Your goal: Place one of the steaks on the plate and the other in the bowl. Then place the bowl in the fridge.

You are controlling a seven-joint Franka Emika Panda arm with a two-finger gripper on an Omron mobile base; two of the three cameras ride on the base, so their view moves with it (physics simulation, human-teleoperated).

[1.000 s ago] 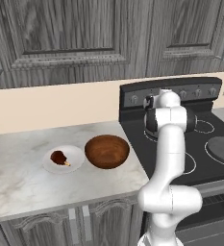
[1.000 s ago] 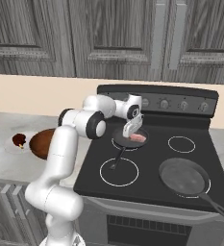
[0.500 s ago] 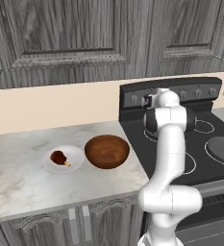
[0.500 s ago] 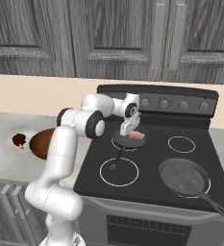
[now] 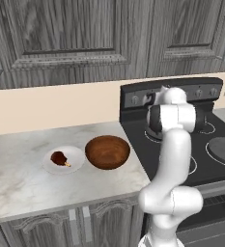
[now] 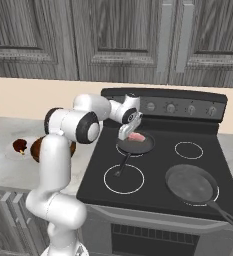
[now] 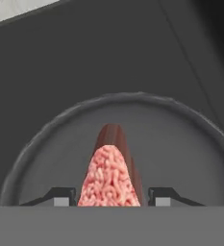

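End effector (image 6: 127,135) clamped on pink steak (image 7: 109,178)

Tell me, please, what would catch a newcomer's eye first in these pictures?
First, the white arm reaching over the black stove, its claw down at a small dark frying pan on the back left burner, fingers on either side of the pale pink steak held just above it. Next, on the marble counter left of the stove, the glossy brown bowl sits empty beside the white plate holding the dark brown steak.
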